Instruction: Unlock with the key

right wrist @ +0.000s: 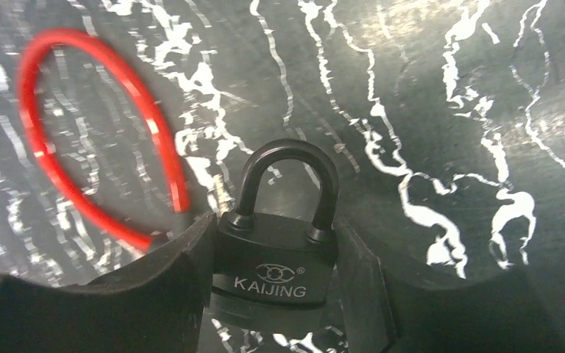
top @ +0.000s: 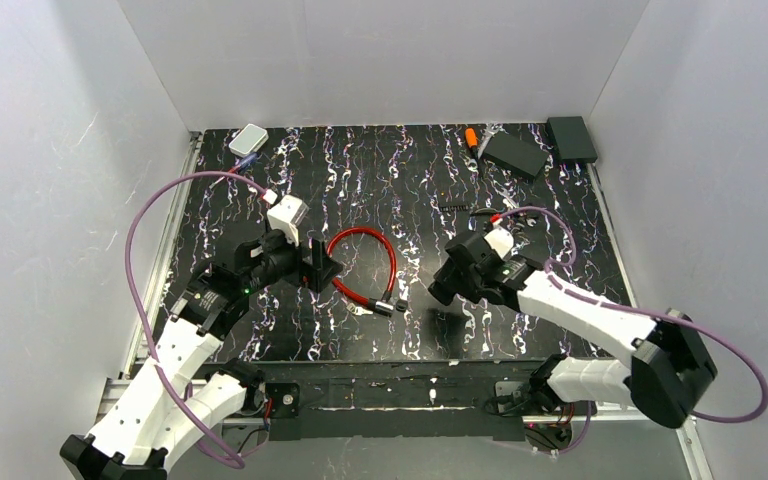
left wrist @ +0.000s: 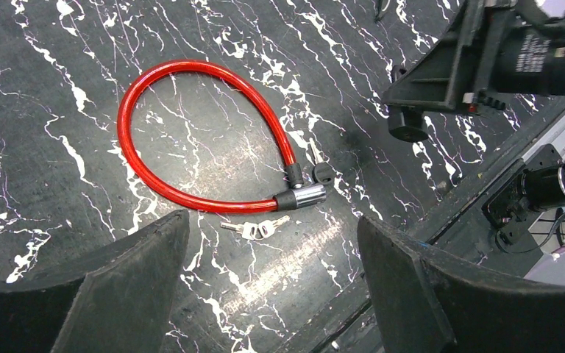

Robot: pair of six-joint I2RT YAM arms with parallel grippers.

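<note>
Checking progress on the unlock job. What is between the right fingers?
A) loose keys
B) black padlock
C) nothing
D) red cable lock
B: the right wrist view shows the black padlock gripped between the right fingers, with the red cable lock lying apart from it.

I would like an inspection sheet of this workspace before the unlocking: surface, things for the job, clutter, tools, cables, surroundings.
Surface: black table with white veins.
Job's things: padlock held upright in the right tool; red cable lock lying in a loop, ends meeting at its lock head; loose keys beside that head; black-headed key at the head, inserted or not I cannot tell.
Clutter: grey box, orange-handled item, black box, second black box, all along the far edge.
Grippers: left tool open above the keys, holding nothing; right tool shut on the padlock's body.
Cables: purple cables, one looping off each arm.
Surroundings: white walls on three sides.
</note>
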